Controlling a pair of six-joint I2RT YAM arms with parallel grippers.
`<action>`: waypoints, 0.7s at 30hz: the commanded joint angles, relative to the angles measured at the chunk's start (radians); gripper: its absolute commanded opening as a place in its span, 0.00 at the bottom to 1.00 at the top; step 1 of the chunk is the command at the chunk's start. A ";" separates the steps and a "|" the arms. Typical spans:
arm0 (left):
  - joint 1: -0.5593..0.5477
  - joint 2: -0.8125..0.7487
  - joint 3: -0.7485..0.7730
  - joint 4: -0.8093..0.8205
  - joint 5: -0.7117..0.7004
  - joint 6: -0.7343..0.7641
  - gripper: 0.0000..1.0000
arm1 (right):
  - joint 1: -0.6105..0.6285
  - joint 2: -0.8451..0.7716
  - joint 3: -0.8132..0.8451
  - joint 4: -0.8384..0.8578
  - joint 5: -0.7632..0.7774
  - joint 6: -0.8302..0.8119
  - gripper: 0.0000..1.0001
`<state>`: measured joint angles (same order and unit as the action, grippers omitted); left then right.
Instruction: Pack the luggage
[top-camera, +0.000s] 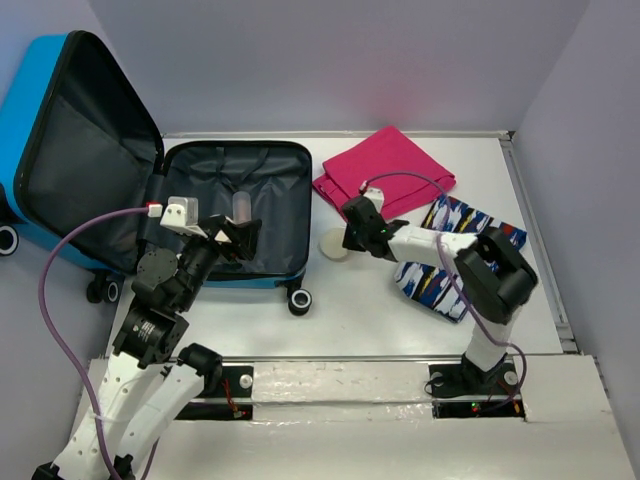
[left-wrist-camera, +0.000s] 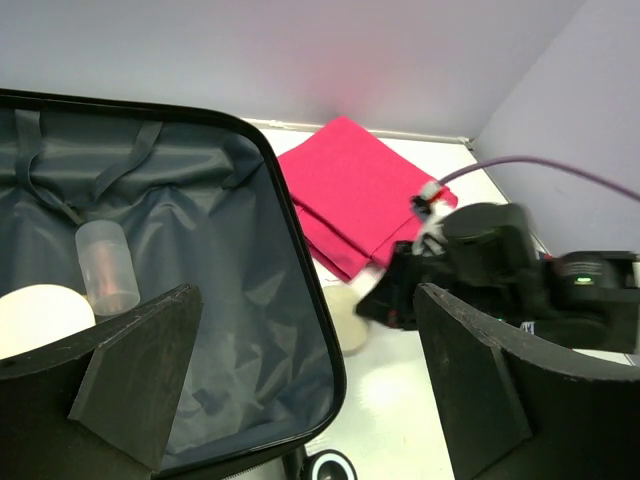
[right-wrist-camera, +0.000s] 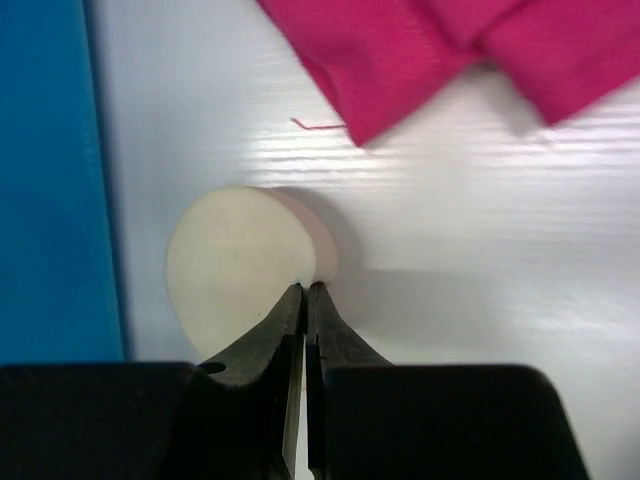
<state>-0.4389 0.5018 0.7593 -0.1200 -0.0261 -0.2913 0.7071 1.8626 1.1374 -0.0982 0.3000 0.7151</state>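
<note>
Luggage lies open at the left of the table, base flat with the grey lining up, blue lid propped upright at far left. One wheel sticks out at the near right corner of the base.

Left gripper hangs over the near part of the base, jaws spread wide, nothing between the fingers. Below it, in the lining, are a clear bottle and a pale round thing, touching or just beside each other; cannot tell which.

Right gripper is low, just right of the luggage, pointing at a cream disc that lies on the table between the blue shell and the gripper. Its fingers are pressed together with nothing in them, tips at the disc's rim; actual contact cannot be told.

Folded pink cloth lies just beyond the disc, near but not touching it. A blue-and-white patterned cloth lies further right, partly hidden under the right arm. A purple cable loops off the left arm in front of the lid.
</note>
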 joint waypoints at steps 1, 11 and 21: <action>-0.003 -0.005 -0.002 0.039 0.022 0.017 0.99 | -0.008 -0.305 -0.051 0.008 0.159 -0.058 0.07; 0.000 -0.002 0.002 0.036 -0.004 -0.019 0.99 | 0.116 -0.170 0.270 0.043 -0.064 -0.175 0.07; 0.002 0.058 -0.018 0.101 0.161 -0.083 0.99 | 0.071 -0.212 0.273 -0.024 -0.076 -0.144 0.89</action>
<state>-0.4385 0.5144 0.7521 -0.0990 0.0109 -0.3374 0.8352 1.8275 1.4948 -0.1291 0.2005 0.5724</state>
